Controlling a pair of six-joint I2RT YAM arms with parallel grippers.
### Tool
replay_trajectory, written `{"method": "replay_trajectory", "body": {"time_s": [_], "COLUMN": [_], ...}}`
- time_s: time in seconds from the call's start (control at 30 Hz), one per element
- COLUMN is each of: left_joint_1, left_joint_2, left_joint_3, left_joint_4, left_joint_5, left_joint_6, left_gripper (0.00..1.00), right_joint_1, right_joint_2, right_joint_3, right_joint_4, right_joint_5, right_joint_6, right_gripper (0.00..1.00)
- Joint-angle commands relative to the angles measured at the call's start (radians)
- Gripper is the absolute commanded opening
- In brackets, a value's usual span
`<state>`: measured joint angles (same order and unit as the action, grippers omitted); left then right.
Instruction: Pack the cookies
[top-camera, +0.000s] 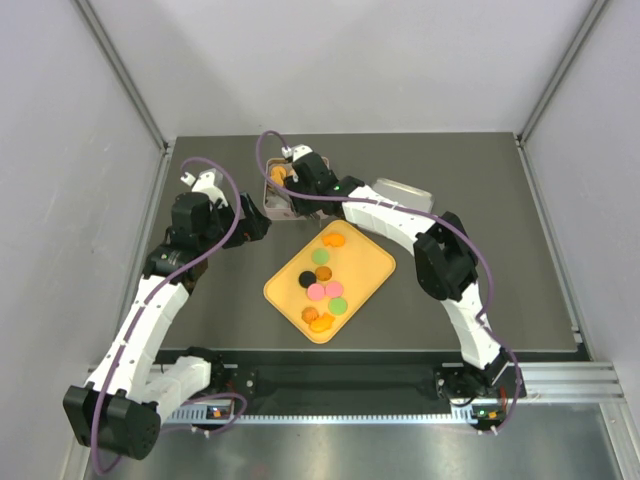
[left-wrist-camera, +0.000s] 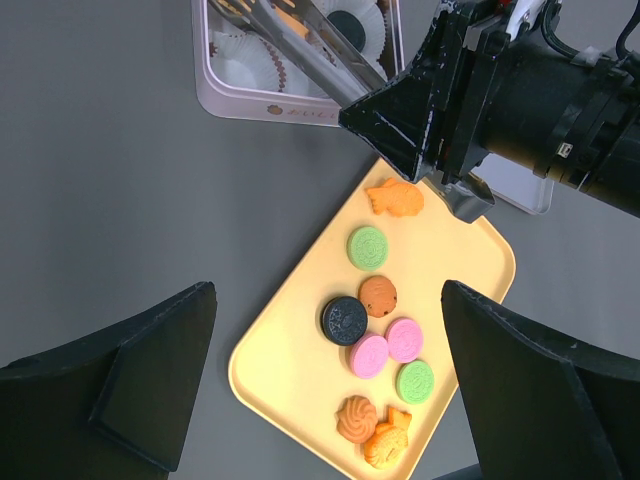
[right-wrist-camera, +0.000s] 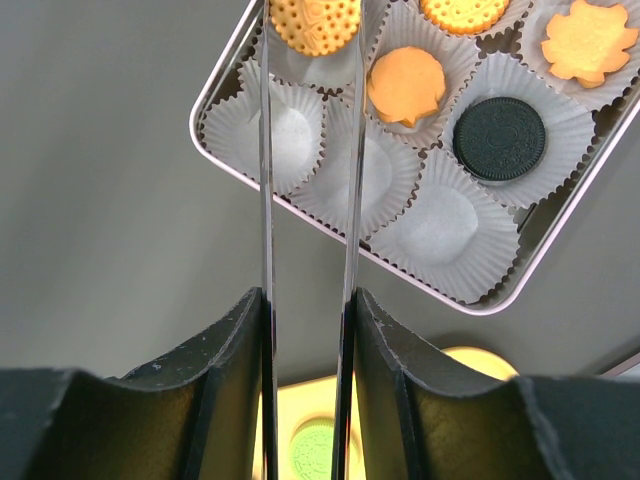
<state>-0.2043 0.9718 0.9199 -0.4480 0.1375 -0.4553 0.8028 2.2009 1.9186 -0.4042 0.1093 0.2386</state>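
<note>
Reaching across the dark grey table (top-camera: 480, 290), the right arm bends at the elbow and points leftward over a pale rectangular metal tin (left-wrist-camera: 290, 108) on the far side. The right gripper (right-wrist-camera: 312, 12) has long, thin metal fingers (right-wrist-camera: 264, 200) that pinch a round orange textured cookie (right-wrist-camera: 315, 25) above the tin's white paper cups (right-wrist-camera: 275, 135). Neighbouring cups hold more orange pieces and a black one. The left arm is folded up at the left. The left gripper (left-wrist-camera: 328, 300) hangs near the tin and tray with its black fingers spread wide. Further cookies (left-wrist-camera: 369, 247), in orange, pink, green and black, lie on a yellow rounded plastic tray (top-camera: 372, 262) at the table's centre.
</note>
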Motion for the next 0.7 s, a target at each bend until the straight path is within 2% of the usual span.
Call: {"method": "replay_trajectory", "body": {"time_s": [0.0, 0.4, 0.67], "left_joint_1": [0.006, 0.006, 0.006], "left_joint_2": [-0.001, -0.001, -0.001], "left_joint_3": [-0.012, -0.012, -0.012], "left_joint_4": [0.046, 0.045, 0.045], "left_joint_5": [-0.007, -0.007, -0.009], "left_joint_6": [0.001, 0.000, 0.000], "left_gripper": [0.99, 0.99, 0.99], "right_joint_1": [0.016, 0.015, 0.015], "right_joint_2": [-0.036, -0.055, -0.066], "right_joint_3": [0.014, 0.011, 0.013], "right_joint_4": [0.064, 0.057, 0.056], "right_joint_5": [0.009, 0.020, 0.021], "right_joint_6": [0.007, -0.001, -0.004], "right_gripper": [0.36, 0.43, 0.43]}}
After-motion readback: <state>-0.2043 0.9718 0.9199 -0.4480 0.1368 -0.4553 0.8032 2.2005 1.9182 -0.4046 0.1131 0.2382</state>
